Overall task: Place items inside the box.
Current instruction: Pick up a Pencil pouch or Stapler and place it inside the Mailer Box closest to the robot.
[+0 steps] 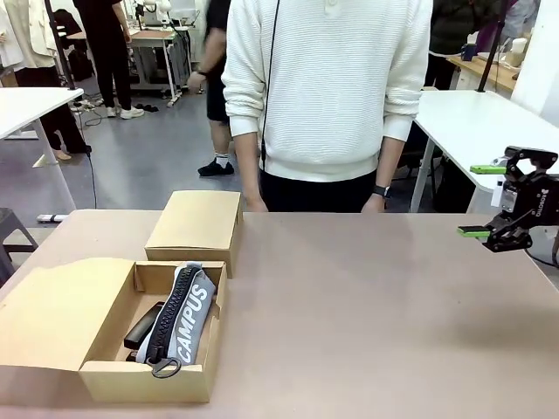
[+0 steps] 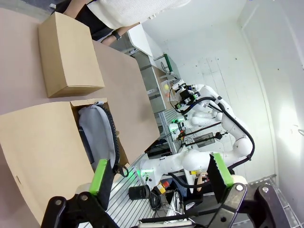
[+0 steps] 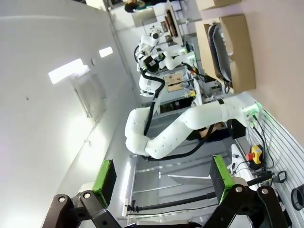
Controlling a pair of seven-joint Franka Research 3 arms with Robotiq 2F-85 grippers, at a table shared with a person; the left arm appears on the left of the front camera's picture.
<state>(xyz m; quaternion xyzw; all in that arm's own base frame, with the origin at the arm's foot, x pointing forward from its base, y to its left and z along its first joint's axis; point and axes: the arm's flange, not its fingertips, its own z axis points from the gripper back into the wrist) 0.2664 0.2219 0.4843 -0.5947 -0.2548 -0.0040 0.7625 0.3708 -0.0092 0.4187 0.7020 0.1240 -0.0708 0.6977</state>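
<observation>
The box [image 1: 148, 381] lies open at the table's near left, its flap lid [image 1: 52, 314] folded out to the left. Inside it lie the grey "CAMPUS" pouch [image 1: 188, 321] and, beside that, a black stapler [image 1: 144, 326]. My right gripper [image 1: 480, 201] hangs open above the table's far right edge, far from the box, with nothing between its green pads. The right wrist view shows its fingers [image 3: 221, 173] spread wide, and the box [image 3: 240, 52] far off. In the left wrist view my left gripper [image 2: 161, 175] stands open and empty, looking over the box [image 2: 47, 152] and the pouch [image 2: 97, 137].
A smaller closed cardboard box [image 1: 194, 223] stands just behind the open one. A person in a white sweater [image 1: 327, 87] stands at the far edge, hands resting near the table. The brown tabletop [image 1: 367, 305] is bare across the middle and right.
</observation>
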